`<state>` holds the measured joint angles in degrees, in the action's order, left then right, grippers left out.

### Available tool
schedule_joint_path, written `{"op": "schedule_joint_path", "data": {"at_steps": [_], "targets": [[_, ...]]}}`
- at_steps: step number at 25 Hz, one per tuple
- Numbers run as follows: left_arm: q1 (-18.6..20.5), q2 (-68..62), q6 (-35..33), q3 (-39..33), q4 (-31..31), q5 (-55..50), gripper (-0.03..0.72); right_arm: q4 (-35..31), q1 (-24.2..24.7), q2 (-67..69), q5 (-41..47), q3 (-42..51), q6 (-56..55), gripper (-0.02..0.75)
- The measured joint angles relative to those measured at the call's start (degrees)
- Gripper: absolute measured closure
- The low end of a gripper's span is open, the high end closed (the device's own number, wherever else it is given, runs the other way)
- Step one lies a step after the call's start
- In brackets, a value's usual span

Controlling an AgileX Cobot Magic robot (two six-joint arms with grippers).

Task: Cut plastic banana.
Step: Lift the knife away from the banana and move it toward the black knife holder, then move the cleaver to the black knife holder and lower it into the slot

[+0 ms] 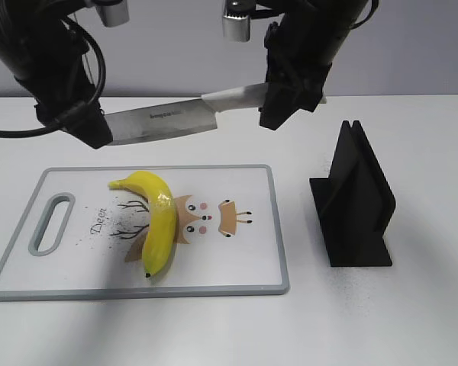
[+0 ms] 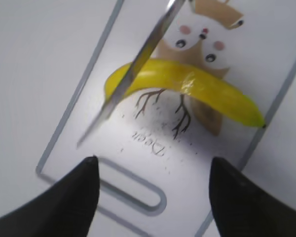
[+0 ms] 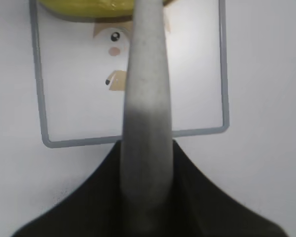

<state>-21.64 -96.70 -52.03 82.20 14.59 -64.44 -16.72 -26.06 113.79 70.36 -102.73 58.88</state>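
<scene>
The plastic banana [image 1: 157, 219] lies whole on the white cutting board [image 1: 244, 259], stem at the back left, dark tip toward the front; it also shows in the left wrist view [image 2: 202, 89] and at the top edge of the right wrist view [image 3: 84, 7]. My right gripper [image 1: 278, 107] is shut on the white handle [image 3: 147, 113] of a kitchen knife [image 1: 164, 120], held level in the air above the board's far edge, blade pointing left. My left gripper [image 2: 153, 165] is open and empty, hovering above the board's handle slot [image 2: 133, 190].
A black knife stand [image 1: 355, 202] sits on the white table to the right of the board. The board carries a deer drawing [image 1: 202, 217] beside the banana. The knife blade [image 2: 133, 74] crosses above the banana in the left wrist view.
</scene>
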Motion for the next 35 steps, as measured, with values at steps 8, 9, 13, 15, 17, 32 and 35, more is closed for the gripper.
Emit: {"op": "schedule_joint_path", "data": {"at_steps": [8, 9, 13, 15, 17, 32, 35], "targets": [[4.0, 0.7, 25.8, 0.1, -13.4, -4.6, 0.026, 8.8, 0.2, -3.5, 0.0, 0.0, -22.8, 0.572], [5.0, 0.7, 28.7, 0.1, -13.5, -4.9, 0.032, 9.0, 0.2, -3.9, 0.0, 0.0, -25.0, 0.572], [10.8, 1.4, 37.3, -0.5, -10.4, -4.9, 0.063, 9.1, 0.2, -6.3, 0.0, 0.6, -36.7, 0.572], [13.7, 3.3, 38.8, -2.8, -7.6, -5.0, 0.079, 9.0, 0.2, -8.6, -0.1, 2.5, -41.4, 0.572], [15.4, 6.7, 39.3, -6.8, -5.9, -5.1, 0.091, 9.0, 0.2, -11.6, -0.1, 6.2, -45.5, 0.572], [15.9, 48.3, 39.6, -40.6, -7.4, -2.6, 0.101, 19.3, 0.2, -35.9, -19.2, 38.7, -83.2, 0.572], [15.9, 58.2, 39.6, -44.9, -7.4, -0.2, 0.101, 20.0, 0.2, -37.1, -19.3, 40.5, -86.0, 0.572]]}}
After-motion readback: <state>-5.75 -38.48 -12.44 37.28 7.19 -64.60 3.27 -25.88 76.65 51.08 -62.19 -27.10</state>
